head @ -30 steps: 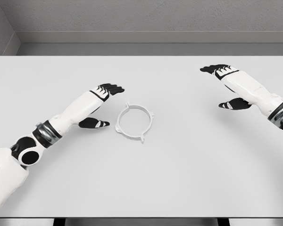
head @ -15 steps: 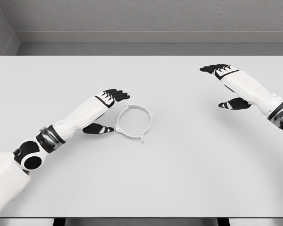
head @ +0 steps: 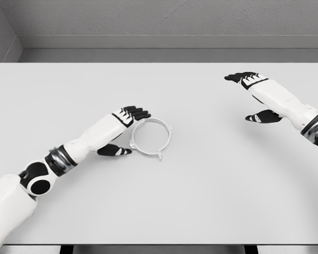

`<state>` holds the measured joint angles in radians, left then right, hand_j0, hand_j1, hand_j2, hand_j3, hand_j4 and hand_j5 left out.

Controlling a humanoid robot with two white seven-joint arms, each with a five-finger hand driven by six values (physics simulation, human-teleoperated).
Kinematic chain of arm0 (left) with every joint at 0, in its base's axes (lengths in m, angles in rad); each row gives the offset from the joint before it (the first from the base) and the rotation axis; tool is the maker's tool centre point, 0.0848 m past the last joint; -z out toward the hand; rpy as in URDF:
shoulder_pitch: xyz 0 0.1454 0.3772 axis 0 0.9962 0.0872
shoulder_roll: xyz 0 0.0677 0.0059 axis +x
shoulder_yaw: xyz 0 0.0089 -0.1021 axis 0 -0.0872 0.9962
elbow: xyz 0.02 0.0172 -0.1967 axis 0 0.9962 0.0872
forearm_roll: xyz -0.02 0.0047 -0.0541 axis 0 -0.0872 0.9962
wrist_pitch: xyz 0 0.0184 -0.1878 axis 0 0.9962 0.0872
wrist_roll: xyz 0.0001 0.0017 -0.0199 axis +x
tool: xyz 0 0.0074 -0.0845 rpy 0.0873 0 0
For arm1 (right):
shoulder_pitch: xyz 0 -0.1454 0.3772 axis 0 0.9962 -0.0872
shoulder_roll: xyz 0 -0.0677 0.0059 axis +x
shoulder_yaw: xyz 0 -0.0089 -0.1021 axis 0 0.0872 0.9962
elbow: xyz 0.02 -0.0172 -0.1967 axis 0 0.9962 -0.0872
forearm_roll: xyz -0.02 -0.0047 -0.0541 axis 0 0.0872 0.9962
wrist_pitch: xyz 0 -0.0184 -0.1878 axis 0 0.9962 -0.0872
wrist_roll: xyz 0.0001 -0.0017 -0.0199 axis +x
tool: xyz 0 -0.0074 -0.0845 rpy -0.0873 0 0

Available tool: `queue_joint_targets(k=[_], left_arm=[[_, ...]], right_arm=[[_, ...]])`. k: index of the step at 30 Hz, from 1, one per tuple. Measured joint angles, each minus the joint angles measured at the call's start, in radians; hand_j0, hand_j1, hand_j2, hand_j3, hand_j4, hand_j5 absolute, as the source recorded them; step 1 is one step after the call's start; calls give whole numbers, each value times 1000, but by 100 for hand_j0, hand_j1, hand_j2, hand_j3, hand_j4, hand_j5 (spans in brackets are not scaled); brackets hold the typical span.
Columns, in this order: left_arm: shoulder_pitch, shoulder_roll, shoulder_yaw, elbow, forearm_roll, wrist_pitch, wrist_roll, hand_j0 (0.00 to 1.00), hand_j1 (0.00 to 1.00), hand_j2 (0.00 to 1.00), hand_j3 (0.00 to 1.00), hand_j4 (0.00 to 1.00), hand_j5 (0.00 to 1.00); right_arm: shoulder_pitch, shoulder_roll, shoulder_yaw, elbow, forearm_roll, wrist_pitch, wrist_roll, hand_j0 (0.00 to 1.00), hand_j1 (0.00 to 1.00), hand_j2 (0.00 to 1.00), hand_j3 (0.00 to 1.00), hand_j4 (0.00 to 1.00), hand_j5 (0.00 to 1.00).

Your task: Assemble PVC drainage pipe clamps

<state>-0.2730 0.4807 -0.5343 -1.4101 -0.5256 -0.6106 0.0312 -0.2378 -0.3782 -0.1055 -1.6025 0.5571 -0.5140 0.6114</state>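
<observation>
Clamp ring (head: 151,138) is lying flat on the white desk (head: 201,201), left of centre. White plastic hoop with small lugs sticking out around the rim, one pointing toward the near edge. Nothing sitting inside it, just desk surface showing through.

Left hand (head: 128,123) is coming in from lower left, forearm angled up and to the right across the desk. Its fingers (head: 139,112) are stretched out and only loosely spread, reaching over the ring's upper left edge; the black thumb (head: 116,151) is sticking out separately below, right at the ring's lower left rim. So the hand is bracketing the left side of the ring, fingers above, thumb below, gap wide and nothing gripped. Can't tell from this view whether the tips are actually touching the plastic or hovering just clear of it.

Right hand (head: 253,92) is sitting well apart from the ring, over the far right part of the desk, arm entering from the right edge. Its fingers are extended and relaxed, pointing left, thumb hanging below the palm, holding nothing.

Grey wall (head: 159,21) is running behind the far edge of the desk.
</observation>
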Motion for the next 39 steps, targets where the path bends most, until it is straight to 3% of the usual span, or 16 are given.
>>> queue_joint_targets(k=[39], left_arm=[[-38, -41, -11, 83, -16, 0, -1, 100, 100, 100, 100, 100, 100]], right_arm=[[2, 29, -5, 1, 0, -1, 0, 100, 100, 100, 100, 100, 100]])
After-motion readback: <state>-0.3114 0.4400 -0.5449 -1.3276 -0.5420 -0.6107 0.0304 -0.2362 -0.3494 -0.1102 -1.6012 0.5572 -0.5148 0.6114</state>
